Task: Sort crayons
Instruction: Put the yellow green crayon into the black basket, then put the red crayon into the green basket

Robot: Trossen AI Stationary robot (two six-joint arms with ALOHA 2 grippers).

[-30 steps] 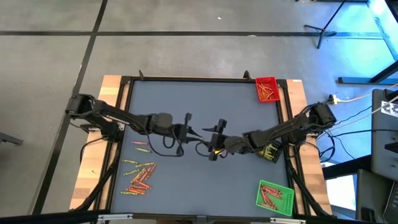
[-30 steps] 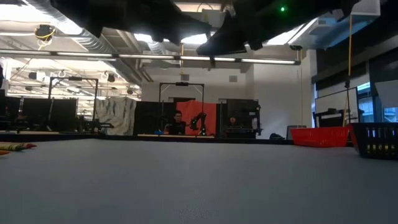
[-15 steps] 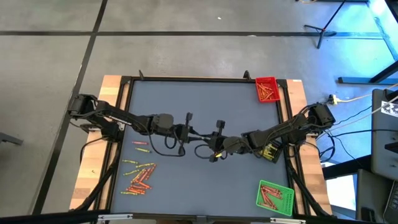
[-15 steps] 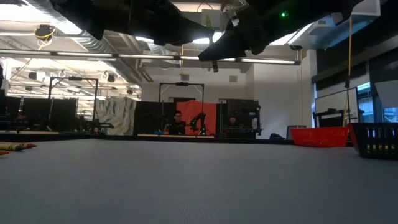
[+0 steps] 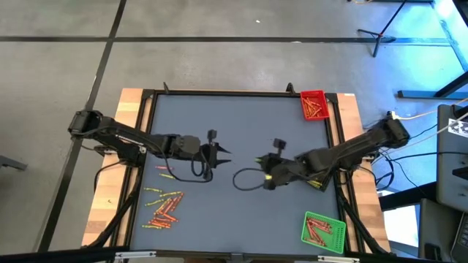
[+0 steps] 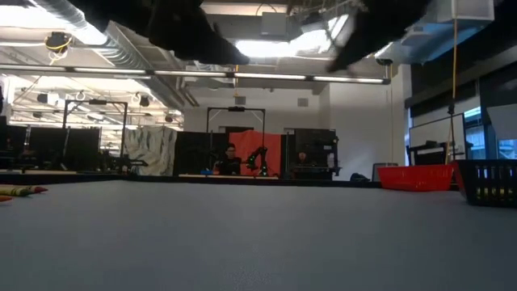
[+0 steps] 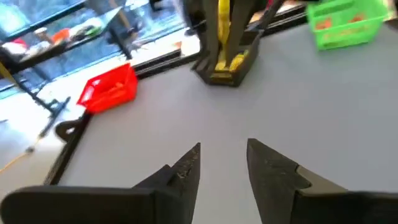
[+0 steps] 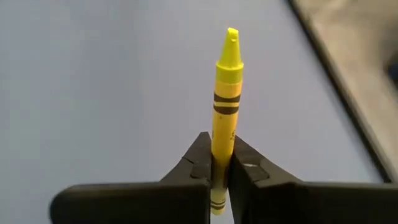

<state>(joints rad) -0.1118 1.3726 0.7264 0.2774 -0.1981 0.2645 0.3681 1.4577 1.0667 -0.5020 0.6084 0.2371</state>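
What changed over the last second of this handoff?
The grippers met mid-table, then drew apart. The right gripper closed on the yellow crayon and pulled back right; the left gripper opened, released it and drew back left. The loose crayons and three trays stayed put.

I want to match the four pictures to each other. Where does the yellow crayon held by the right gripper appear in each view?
High view: yellow crayon at the right gripper, table centre.
Low view: not visible.
Left wrist view: yellow crayon upright at the top, before the black tray.
Right wrist view: yellow crayon centre, clamped between the fingers.
Shared landmark: red tray, at a far corner.
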